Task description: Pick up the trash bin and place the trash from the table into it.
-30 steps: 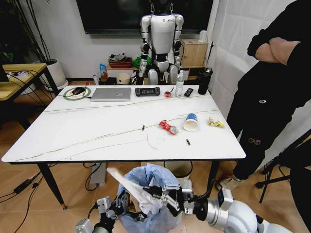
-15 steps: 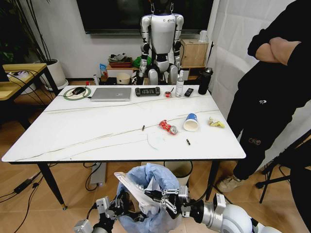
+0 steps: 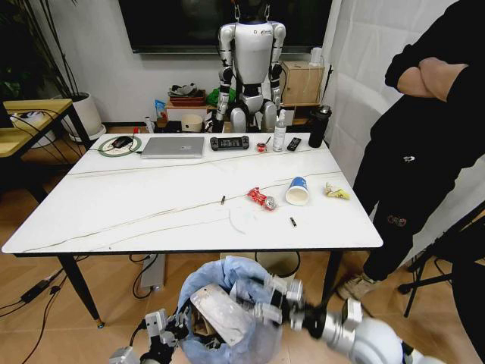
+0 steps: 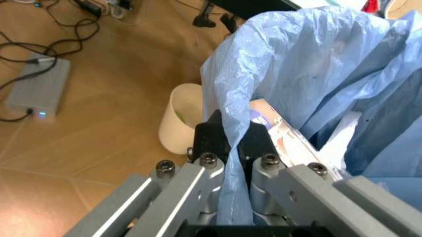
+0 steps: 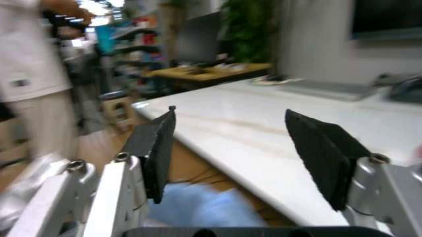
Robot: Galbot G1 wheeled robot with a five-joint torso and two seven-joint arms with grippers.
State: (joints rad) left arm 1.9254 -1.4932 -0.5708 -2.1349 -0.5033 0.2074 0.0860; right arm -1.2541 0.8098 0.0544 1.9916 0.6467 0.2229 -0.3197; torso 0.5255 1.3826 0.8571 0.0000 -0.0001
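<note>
Left gripper (image 4: 231,163) clamped on trash bin (image 3: 227,315) liner; right gripper (image 5: 240,153) wide open, empty, above bin.

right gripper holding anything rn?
No, in the right wrist view the right gripper stands open, with only the table, floor and bin liner showing between its pads.

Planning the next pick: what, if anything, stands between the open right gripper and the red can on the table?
Nothing visible blocks it. The right gripper is over the trash bin below the table edge; bare tabletop leads to the red can.
</note>
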